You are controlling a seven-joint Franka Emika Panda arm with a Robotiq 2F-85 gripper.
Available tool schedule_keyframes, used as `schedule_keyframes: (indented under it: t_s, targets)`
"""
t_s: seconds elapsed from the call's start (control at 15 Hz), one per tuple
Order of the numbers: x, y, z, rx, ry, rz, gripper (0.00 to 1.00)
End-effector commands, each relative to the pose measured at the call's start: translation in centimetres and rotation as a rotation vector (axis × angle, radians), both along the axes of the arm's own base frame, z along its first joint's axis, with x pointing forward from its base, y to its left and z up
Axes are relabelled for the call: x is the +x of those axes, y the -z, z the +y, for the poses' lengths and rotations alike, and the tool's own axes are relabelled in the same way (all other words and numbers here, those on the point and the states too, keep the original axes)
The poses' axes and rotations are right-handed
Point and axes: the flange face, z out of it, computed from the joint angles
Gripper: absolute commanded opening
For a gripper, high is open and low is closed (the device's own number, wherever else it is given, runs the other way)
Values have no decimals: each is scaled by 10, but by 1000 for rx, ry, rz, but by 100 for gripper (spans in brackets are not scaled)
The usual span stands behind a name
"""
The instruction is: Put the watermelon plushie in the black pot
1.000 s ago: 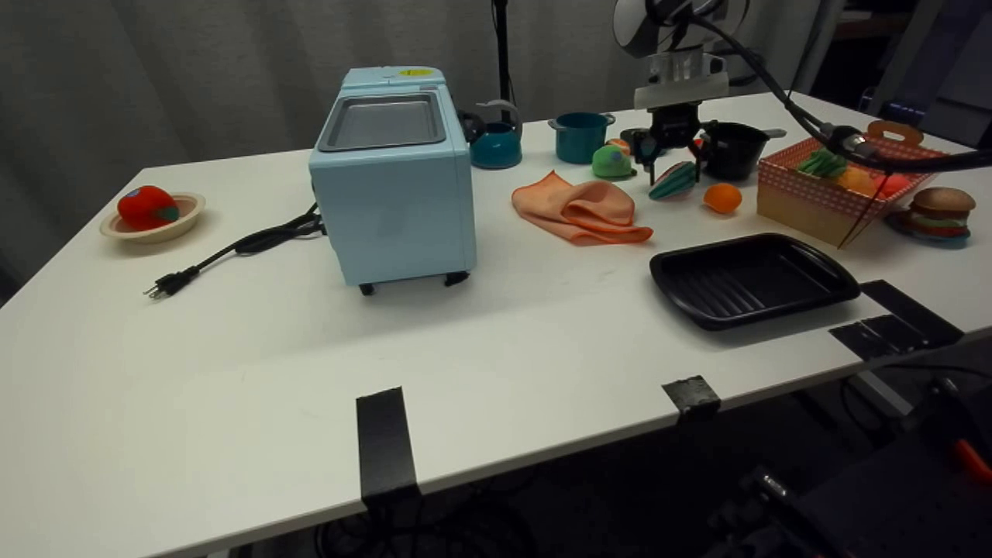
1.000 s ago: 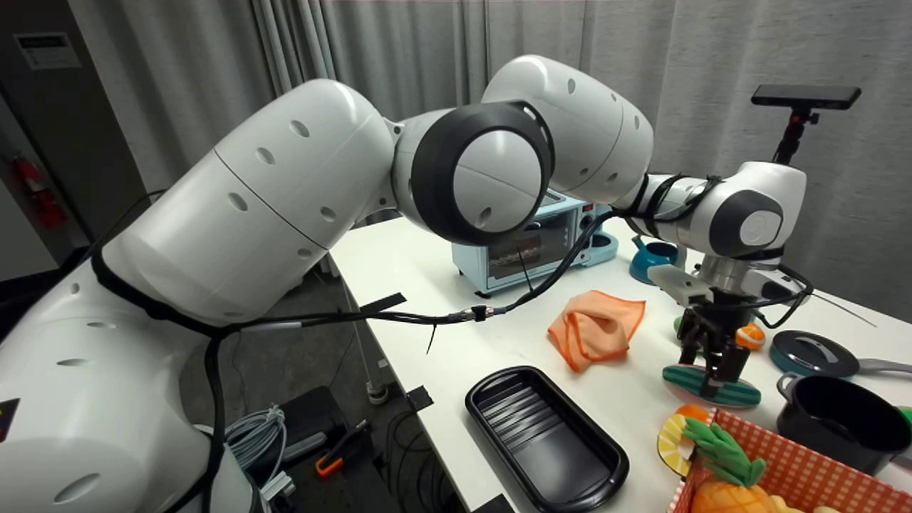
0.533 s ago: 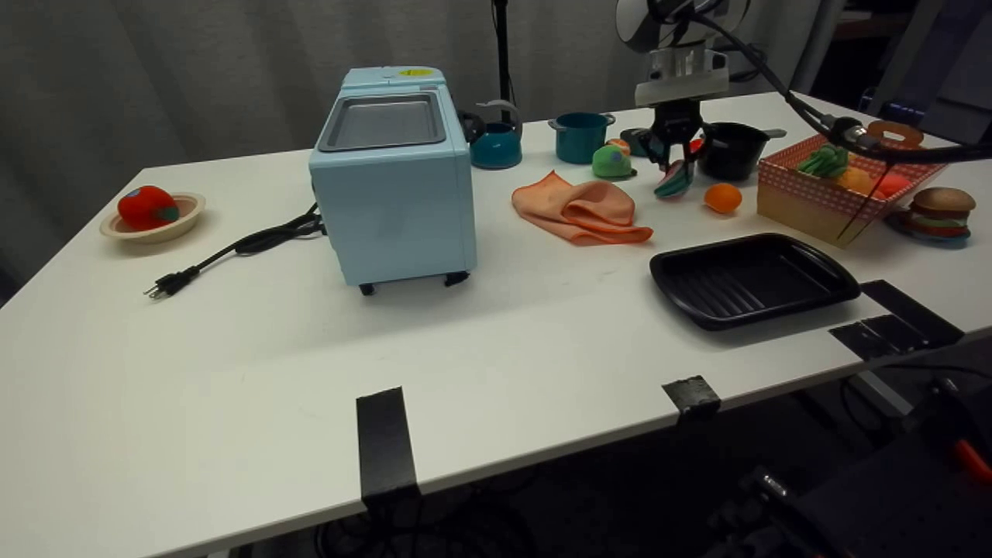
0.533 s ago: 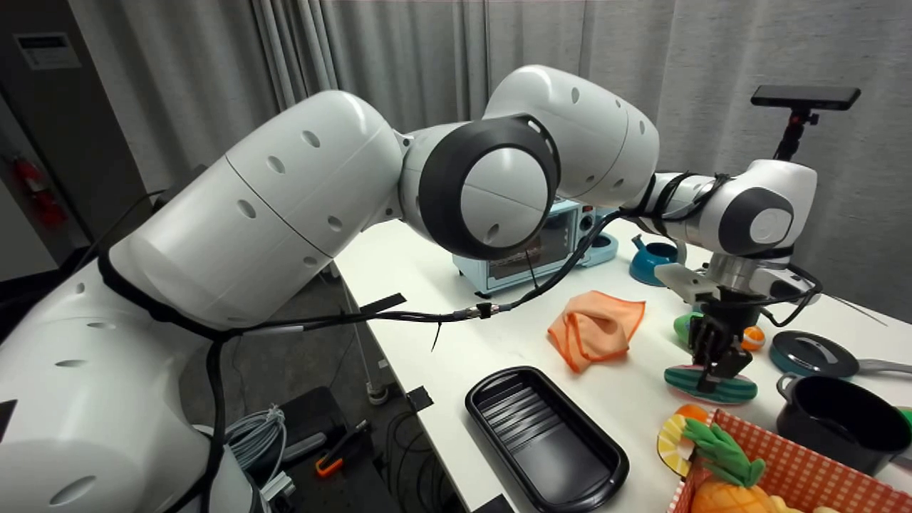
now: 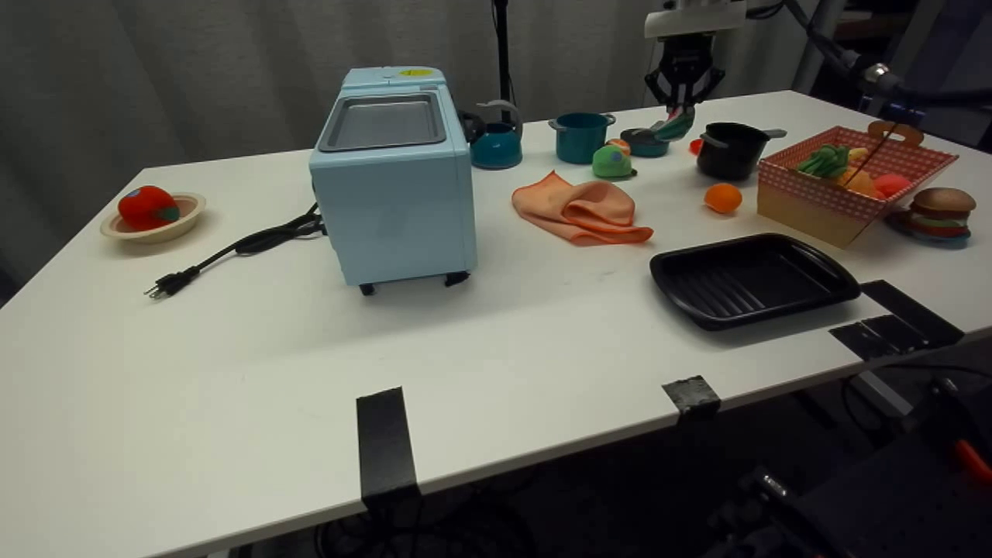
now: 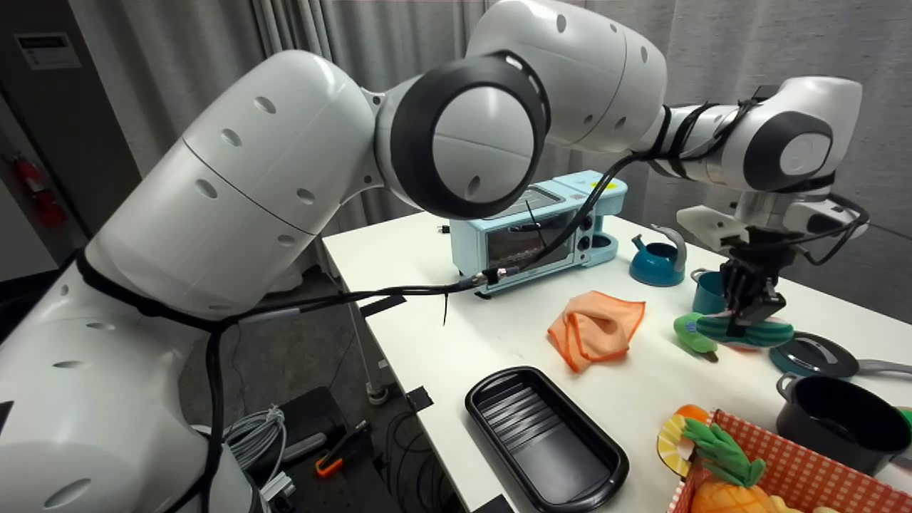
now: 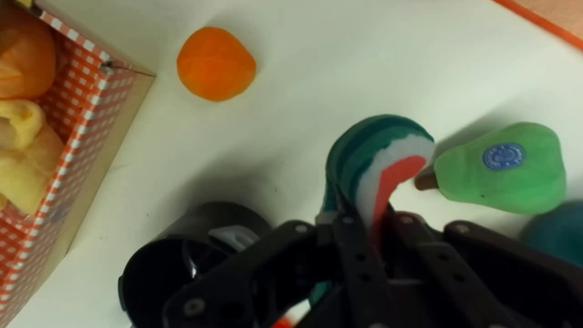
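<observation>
The watermelon plushie, a wedge with a striped green rind and a red face, hangs above the table in both exterior views. My gripper is shut on its middle, and the wedge bends between the fingers in the wrist view. Part of the plushie is hidden behind the fingers. In an exterior view the gripper holds it higher than the black pot and off to one side. That pot stands upright on the table, open at the top. At the wrist view's lower left, the pot is partly covered by a finger linkage.
A red-checked basket of toy food stands beside the pot. Nearby are an orange ball, a green toy, a lidded teal pan and a teal pot. An orange cloth and black grill pan lie nearer.
The gripper has closed from wide around the plushie and lifted it off the table. Arm and plushie have risen and shifted away from the grill pan. The other objects stand as before.
</observation>
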Motion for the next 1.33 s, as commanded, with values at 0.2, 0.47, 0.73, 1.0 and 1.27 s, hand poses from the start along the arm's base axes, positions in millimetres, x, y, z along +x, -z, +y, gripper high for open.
schedule_keyframes:
  t_s: [0.2, 0.47, 0.73, 1.0, 1.27]
  targets:
    - [-24, -79, -34, 36, 69, -183, 3]
    - [-41, -76, -64, 45, 134, -211, 3]
    - [-54, -53, -91, 4, 200, -210, 3]
    - [-62, -30, -112, -36, 259, -193, 3]
    - [-69, -17, -133, -74, 340, -189, 3]
